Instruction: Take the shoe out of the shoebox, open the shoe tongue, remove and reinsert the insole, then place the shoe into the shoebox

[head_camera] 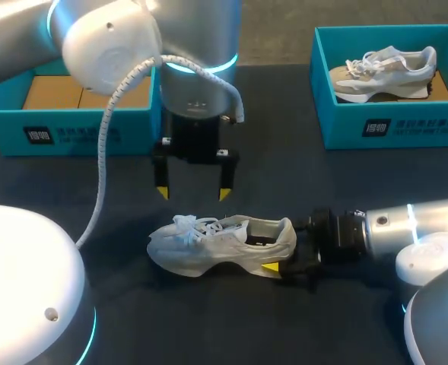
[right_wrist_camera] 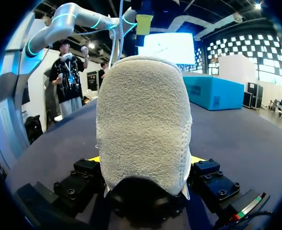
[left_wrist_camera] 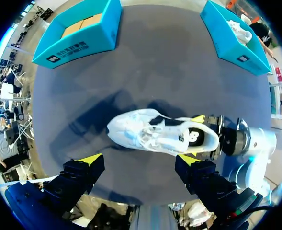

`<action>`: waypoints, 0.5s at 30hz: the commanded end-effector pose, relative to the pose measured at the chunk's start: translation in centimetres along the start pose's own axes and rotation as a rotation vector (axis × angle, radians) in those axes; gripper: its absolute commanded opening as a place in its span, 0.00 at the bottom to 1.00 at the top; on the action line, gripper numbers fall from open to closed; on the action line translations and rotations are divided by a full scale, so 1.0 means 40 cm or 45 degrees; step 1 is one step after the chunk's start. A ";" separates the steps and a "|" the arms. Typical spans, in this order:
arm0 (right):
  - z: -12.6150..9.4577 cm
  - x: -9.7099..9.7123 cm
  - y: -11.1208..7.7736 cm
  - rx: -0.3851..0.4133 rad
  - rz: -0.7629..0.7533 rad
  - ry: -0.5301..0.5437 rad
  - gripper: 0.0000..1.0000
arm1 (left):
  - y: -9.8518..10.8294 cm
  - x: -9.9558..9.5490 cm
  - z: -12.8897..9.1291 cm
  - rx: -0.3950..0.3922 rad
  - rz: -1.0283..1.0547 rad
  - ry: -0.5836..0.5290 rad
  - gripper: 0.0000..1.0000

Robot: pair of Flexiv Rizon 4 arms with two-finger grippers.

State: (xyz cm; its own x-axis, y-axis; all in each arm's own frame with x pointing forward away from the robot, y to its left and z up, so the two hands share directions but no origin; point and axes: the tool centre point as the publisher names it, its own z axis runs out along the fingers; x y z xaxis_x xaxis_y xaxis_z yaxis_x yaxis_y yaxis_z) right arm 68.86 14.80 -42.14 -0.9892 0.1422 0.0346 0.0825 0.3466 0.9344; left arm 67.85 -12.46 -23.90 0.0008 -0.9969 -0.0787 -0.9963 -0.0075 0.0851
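A white sneaker lies on its sole on the dark table, toe to the left, laces loose. My right gripper comes in from the right and is shut on its heel; in the right wrist view the heel fills the space between the two yellow tips. My left gripper hangs open just above and behind the shoe's laces, fingers pointing down and touching nothing. In the left wrist view the sneaker lies ahead of my left gripper, with my right gripper at its heel.
A teal shoebox with a cardboard-brown inside stands at the back left. A second teal shoebox at the back right holds another white and beige sneaker. A white cable hangs off my left arm.
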 end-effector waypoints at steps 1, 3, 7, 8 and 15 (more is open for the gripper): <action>0.002 0.003 0.005 0.009 0.002 0.001 0.00 | -0.006 0.059 0.037 -0.039 0.031 -0.043 1.00; 0.002 0.003 0.005 0.009 0.002 0.001 0.00 | -0.006 0.073 0.047 -0.058 0.044 -0.054 1.00; 0.002 0.003 0.005 0.009 0.002 0.001 0.00 | 0.003 0.103 0.068 -0.057 0.077 -0.086 1.00; 0.002 0.003 0.005 0.009 0.002 0.001 0.00 | 0.005 0.111 0.074 -0.056 0.081 -0.096 1.00; 0.002 0.003 0.005 0.009 0.002 0.001 0.00 | 0.008 0.158 0.110 -0.093 0.110 -0.138 1.00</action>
State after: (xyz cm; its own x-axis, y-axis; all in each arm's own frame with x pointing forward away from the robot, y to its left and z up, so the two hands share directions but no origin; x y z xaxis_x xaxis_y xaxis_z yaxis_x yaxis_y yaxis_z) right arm 68.86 14.81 -42.14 -0.9892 0.1422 0.0346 0.0825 0.3466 0.9344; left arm 66.76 -16.60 -27.77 -0.0903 -0.9876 -0.1287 -0.9858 0.0703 0.1526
